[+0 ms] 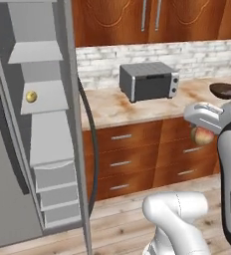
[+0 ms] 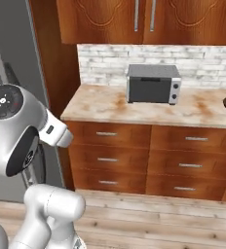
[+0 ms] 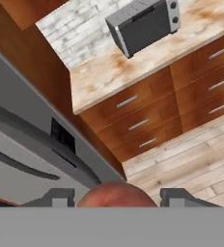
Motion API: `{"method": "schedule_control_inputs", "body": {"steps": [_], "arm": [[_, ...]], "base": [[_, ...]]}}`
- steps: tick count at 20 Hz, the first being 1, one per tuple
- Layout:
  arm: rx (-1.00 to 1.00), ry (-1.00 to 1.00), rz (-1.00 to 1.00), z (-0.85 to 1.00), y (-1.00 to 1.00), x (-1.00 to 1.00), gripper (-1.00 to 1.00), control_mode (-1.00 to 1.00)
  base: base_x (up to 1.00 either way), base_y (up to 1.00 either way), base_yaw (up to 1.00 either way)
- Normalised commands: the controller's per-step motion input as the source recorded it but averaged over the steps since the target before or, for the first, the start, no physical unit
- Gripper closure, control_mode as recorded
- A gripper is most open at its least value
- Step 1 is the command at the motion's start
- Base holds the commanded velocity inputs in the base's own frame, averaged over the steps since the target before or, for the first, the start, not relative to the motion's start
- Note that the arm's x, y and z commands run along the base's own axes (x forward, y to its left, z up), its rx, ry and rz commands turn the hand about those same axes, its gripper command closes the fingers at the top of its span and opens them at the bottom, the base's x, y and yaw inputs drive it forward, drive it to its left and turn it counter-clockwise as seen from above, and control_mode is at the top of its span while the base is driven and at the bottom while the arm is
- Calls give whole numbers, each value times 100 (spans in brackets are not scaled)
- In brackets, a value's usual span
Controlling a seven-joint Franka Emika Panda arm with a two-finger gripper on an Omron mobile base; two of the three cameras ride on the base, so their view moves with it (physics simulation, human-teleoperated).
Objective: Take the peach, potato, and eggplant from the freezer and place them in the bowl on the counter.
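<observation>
On your far left the freezer [image 1: 18,199] stands with its door swung open, pale shelves stepping down the grey interior. You can see the potato [image 1: 31,96] sitting on one of the upper shelves, near that shelf's left edge. The eggplant you cannot make out in any of the pictures. The long dark curved handle [image 1: 90,149] hangs along the door's edge, just beside the left end of the table [image 1: 112,107].

Moving right along the table, a grey toaster oven [image 1: 149,80] stands toward the back edge, against the white brick wall, with bare marbled stone in front of it. Below run the wooden drawers [image 1: 127,162] with silver bar handles.

Further right, the jaws [image 1: 203,134] are clamped on the peach [image 1: 203,135]: in the left base view you see the reddish-orange fruit tucked under the white hand, held in the air in front of the drawers, below the table's front edge. In the hand view the peach [image 3: 116,194] sits between the two dark fingertips [image 3: 177,197], one on each side of it.

At the far right end of the table rests the dark brown bowl [image 1: 226,90], above and beyond the hand, well apart from the toaster oven.
</observation>
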Motion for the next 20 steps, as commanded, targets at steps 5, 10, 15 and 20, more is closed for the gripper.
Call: {"method": "schedule_control_inputs", "body": {"steps": [5,10,15,20], "arm": [[0,0,0,0,0,0,100,100],[0,0,0,0,0,0,100,100],[0,0,0,0,0,0,100,100],[0,0,0,0,0,0,100,100]], "base": [[9,-100,10],[54,-100,9],[78,-100,13],[90,-100,19]]}}
